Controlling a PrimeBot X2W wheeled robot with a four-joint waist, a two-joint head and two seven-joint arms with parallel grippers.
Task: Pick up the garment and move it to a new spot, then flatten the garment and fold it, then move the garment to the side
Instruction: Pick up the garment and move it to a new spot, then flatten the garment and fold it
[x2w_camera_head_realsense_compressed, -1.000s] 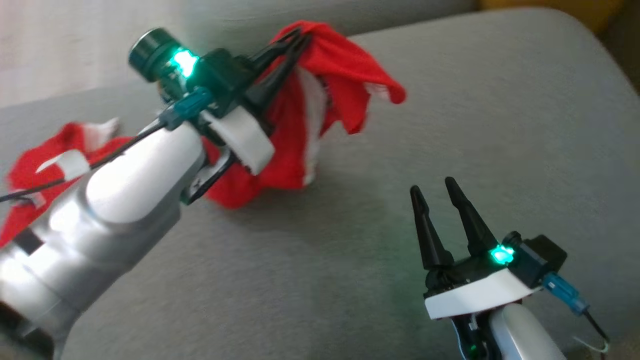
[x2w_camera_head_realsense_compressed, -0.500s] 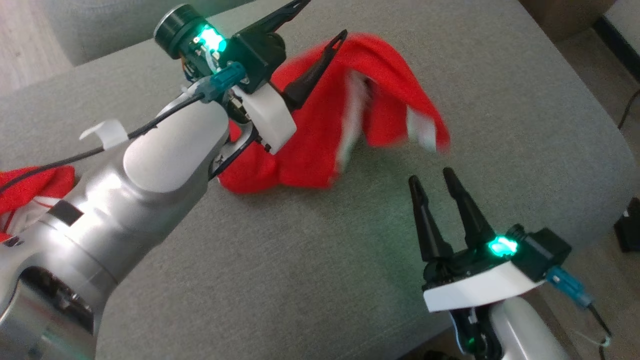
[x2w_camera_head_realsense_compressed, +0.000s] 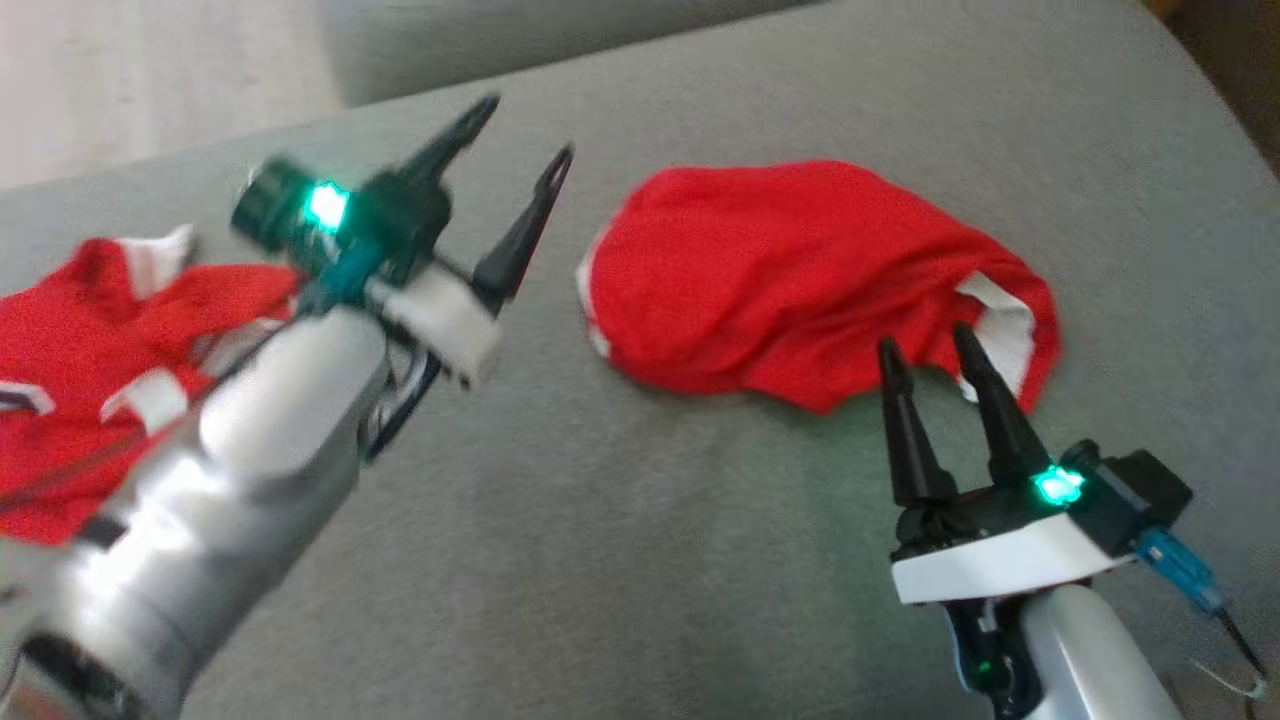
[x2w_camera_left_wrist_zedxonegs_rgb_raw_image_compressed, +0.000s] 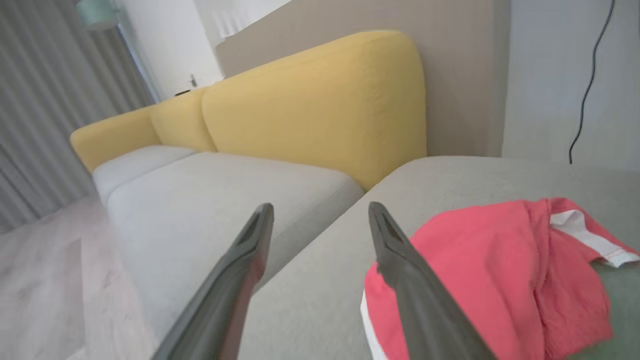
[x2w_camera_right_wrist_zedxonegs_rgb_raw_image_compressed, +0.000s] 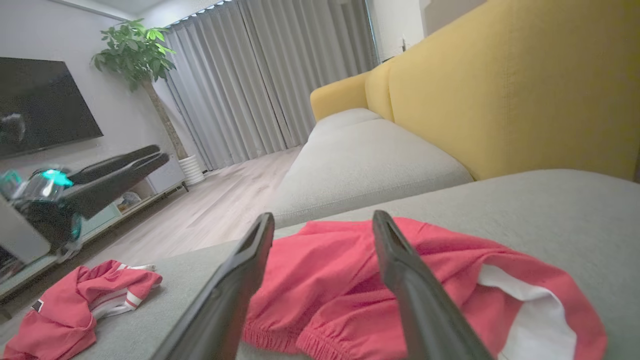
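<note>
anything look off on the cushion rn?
Nothing spilled or damaged. The red garment lies bunched on the grey cushion, white trim turned out, not flat. A second red garment sits crumpled at the robot's left. The left gripper and right gripper are open, empty.

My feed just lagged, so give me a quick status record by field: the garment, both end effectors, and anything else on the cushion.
garment: red with white trim, lying bunched and unfolded on the grey cushion
left end effector: open, empty, in the air to the left of the garment
right end effector: open, empty, pointing at the garment's near edge
other: second red garment at the cushion's left
</note>
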